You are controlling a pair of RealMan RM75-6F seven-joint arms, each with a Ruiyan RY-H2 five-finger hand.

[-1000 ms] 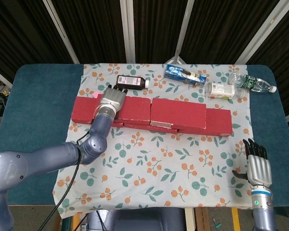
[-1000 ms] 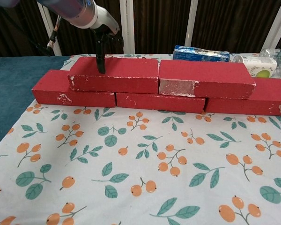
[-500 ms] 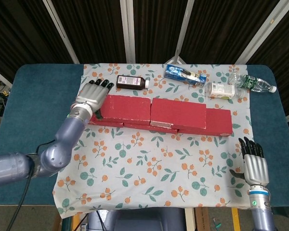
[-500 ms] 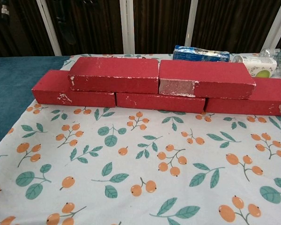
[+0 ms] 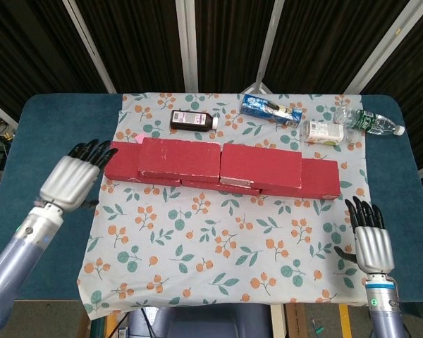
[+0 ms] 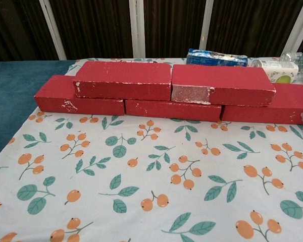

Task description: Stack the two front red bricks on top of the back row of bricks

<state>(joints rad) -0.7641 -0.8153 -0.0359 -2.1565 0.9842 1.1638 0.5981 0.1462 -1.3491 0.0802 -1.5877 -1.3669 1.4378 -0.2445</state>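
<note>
Two red bricks stacked on the back row, both hands empty

At frame centre the upper left brick (image 5: 180, 160) and upper right brick (image 5: 261, 165) lie across the back row (image 5: 320, 177); they look stiff, heavy, chipped, best gripped across the short width. Left hand (image 5: 74, 179) and right hand (image 5: 371, 237) hold nothing, fingers extended.

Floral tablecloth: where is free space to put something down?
Free: the floral tablecloth in front of the stacked red bricks, between left hand and right hand. Crowded: the strip behind the bricks, with dark medicine bottle, blue packet and clear plastic bottles.
</note>
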